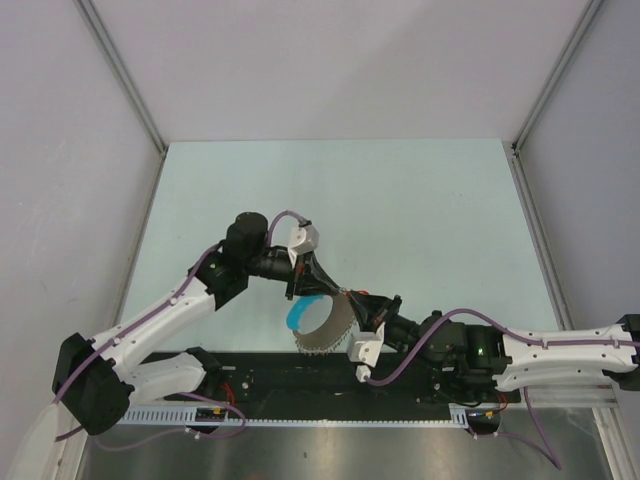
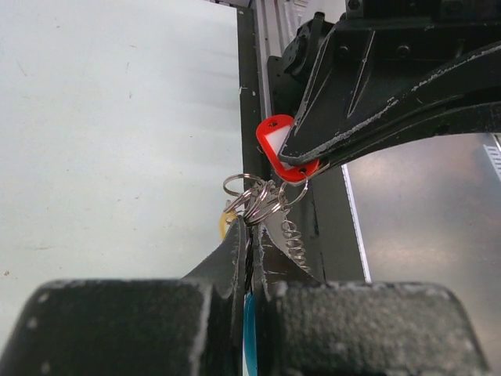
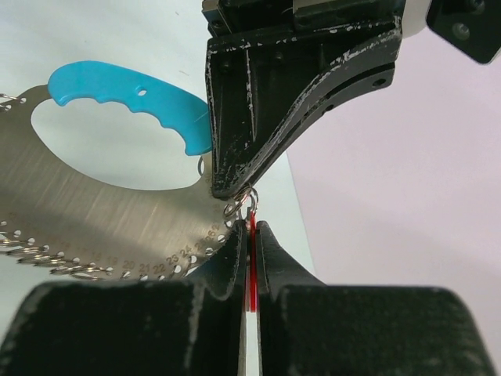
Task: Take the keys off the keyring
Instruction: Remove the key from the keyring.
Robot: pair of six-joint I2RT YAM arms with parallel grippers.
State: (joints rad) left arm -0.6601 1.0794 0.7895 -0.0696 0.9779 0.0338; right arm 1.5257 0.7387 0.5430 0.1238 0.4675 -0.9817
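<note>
The keyring point(image 1: 322, 328) is a silvery loop with a blue arc point(image 1: 300, 313), held up above the table's near edge between both arms. In the right wrist view it is a flat silvery band point(image 3: 94, 211) with numbered holes and a blue arc point(image 3: 133, 102). My left gripper point(image 2: 252, 229) is shut on the keyring beside its small split rings point(image 2: 254, 196); it also shows from above point(image 1: 337, 290). My right gripper point(image 3: 252, 229) is shut on the red key point(image 3: 252, 262), which hangs from those rings. The key's red head point(image 2: 275, 146) shows in the left wrist view; its blade is hidden.
The pale green table point(image 1: 400, 200) stretches behind the arms, with grey walls on three sides. A black rail point(image 1: 300, 372) and a metal strip run along the near edge below the keyring. Small wire coils point(image 2: 293, 235) hang from the keyring's edge.
</note>
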